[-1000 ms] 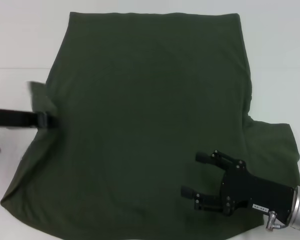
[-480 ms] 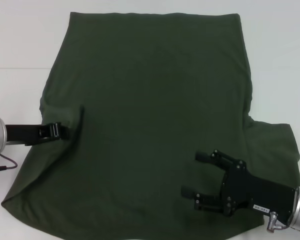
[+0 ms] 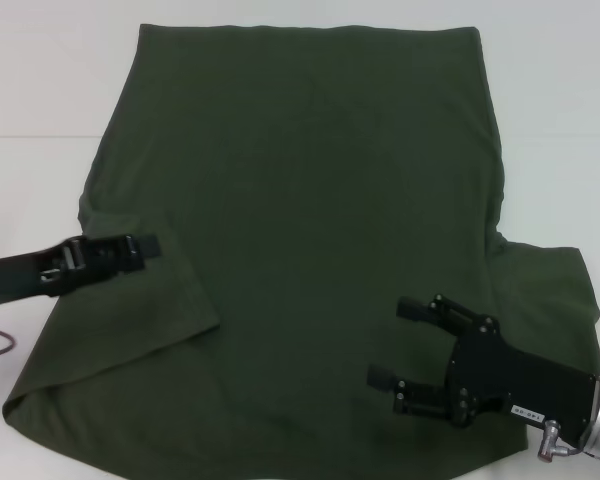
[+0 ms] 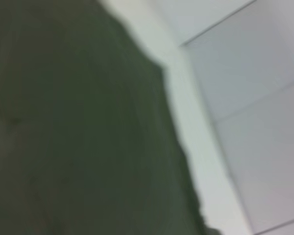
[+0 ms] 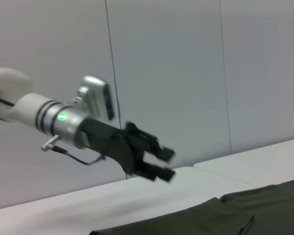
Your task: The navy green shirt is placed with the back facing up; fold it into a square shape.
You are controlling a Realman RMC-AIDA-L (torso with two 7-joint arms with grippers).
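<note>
The navy green shirt [image 3: 310, 200] lies spread on the white table [image 3: 40, 90], plain side up. Its left sleeve [image 3: 150, 310] is folded inward onto the body. My left gripper [image 3: 148, 246] hovers over that fold near the shirt's left edge. The right wrist view shows this left gripper [image 5: 162, 164] in the air above the shirt [image 5: 225, 215], fingers apart and holding nothing. My right gripper [image 3: 392, 343] stands open over the shirt's lower right part, empty. In the left wrist view the shirt [image 4: 78, 137] fills most of the picture.
The right sleeve [image 3: 550, 290] spreads flat toward the table's right side. Bare white table [image 3: 550, 120] shows on both sides of the shirt and behind it. A pale wall [image 5: 186, 73] stands past the table's edge.
My left gripper moved right from the shirt's left edge onto the body. The left sleeve now lies folded inward. The right gripper barely shifted.
</note>
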